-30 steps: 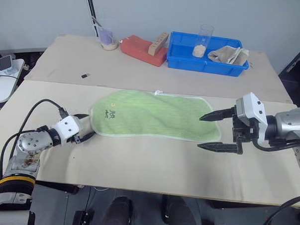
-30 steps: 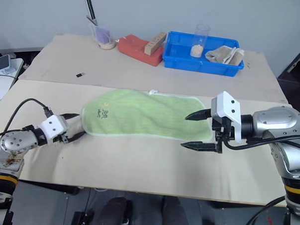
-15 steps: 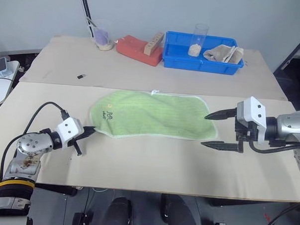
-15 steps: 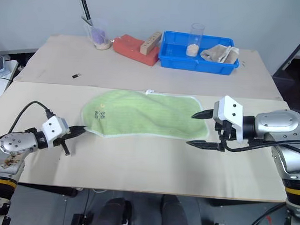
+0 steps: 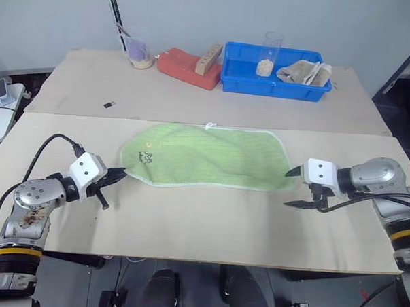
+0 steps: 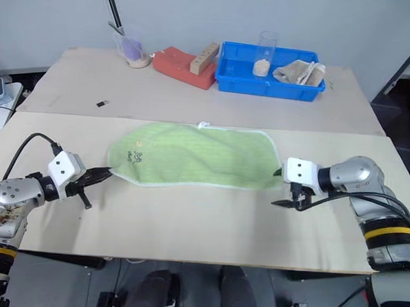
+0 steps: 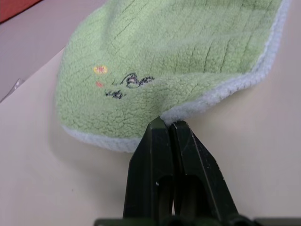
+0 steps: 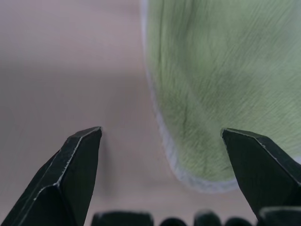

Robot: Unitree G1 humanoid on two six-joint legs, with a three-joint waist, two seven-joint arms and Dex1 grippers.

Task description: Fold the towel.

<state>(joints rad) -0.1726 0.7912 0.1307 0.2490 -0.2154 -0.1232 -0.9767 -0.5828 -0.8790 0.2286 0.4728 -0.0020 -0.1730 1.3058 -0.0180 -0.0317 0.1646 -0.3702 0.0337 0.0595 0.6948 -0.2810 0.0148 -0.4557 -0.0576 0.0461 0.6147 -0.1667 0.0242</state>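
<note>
**One corner pinched, the other yet to be taken**

One light green, thin fleecy towel [image 5: 206, 155] with white stitched edging lies spread flat on the pale wooden tabletop [image 5: 209, 222], its long axis running between the two grippers. A small dark printed mark sits near the end closest to the left gripper [image 5: 115, 175].

At that end, the left gripper's two black fingers are pressed together on the towel's white edge; the wrist view shows the hem caught right at their tips and the cloth lifting slightly into a ridge just beyond them. So this corner is gripped.

At the opposite end, the right gripper [image 6: 280, 189] has its fingers spread wide, pointing in at the towel's rounded corner. From its wrist camera, one finger [image 8: 263, 169] lies over the green cloth near the hem, while the other finger stands over bare table just outside the edging. The corner sits between them, not yet clamped.

The step in hand looks like securing both near corners before the fold. The next move likely calls for the right gripper to settle onto the table and close on the hem, catching the cloth without pushing it into a wrinkle. Then both corners could be raised together and carried over to the far edge.
</note>
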